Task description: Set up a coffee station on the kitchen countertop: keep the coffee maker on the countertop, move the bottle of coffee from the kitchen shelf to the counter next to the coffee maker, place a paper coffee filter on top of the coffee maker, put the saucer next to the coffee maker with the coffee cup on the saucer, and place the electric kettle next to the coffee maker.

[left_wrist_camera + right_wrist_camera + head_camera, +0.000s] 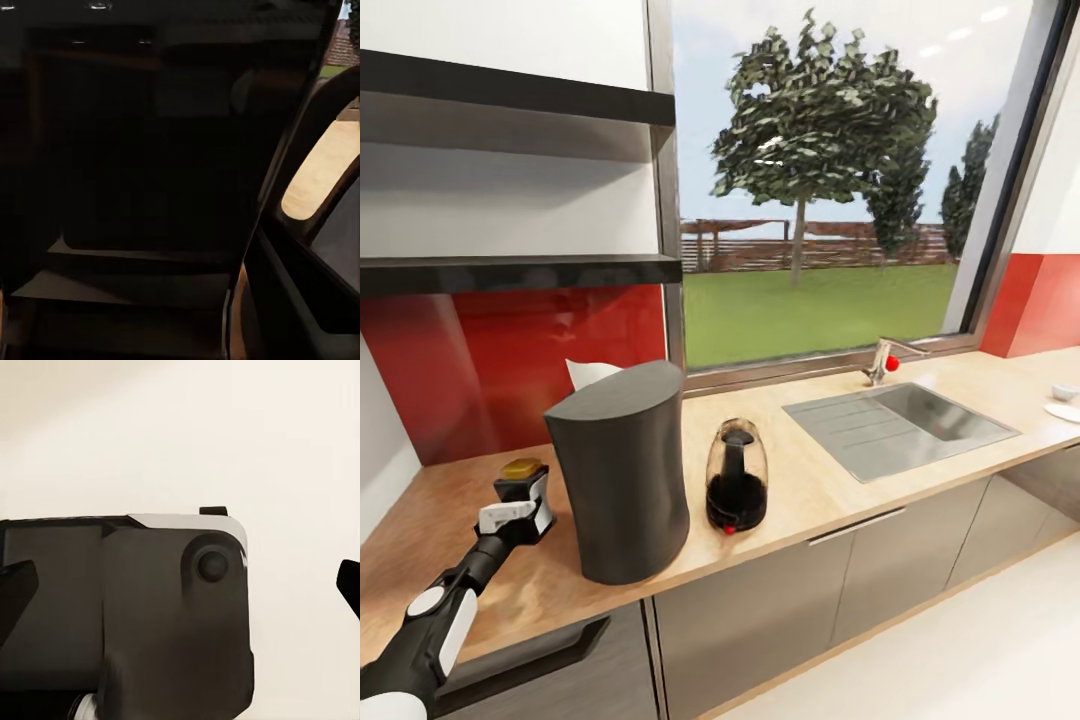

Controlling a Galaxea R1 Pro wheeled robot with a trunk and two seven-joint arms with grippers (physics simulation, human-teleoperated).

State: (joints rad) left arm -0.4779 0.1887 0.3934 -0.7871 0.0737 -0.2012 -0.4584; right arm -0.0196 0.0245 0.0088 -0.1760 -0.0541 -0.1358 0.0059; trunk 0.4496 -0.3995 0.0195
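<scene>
You had the left gripper (525, 500) low over the countertop (830, 480), just beside the coffee maker (622, 470) on its left. Between the jaws sat the bottle of coffee (521, 468): only its golden-brown lid showed above the gripper body, and the jaws appeared clamped on the jar, though the contact itself was hidden. The left wrist view was too dark and close to confirm anything.

Whether the jar's base touched the wood could not be told. To finish this placement well, you needed to bring it straight down until it stood flat, then part the jaws fully before lifting away, so the lid would not catch and tip the jar against the coffee maker.

The paper coffee filter (588, 374) peeked up behind the coffee maker's slanted top; whether it rested on it was unclear. The electric kettle (736, 476) stood just beside the coffee maker on its other side. The coffee cup (1065, 392) and saucer (1064, 411) lay apart at the far end, past the sink (900, 425).

I could not tell how the right gripper's jaws stood; its wrist view showed a dark housing over pale floor.
</scene>
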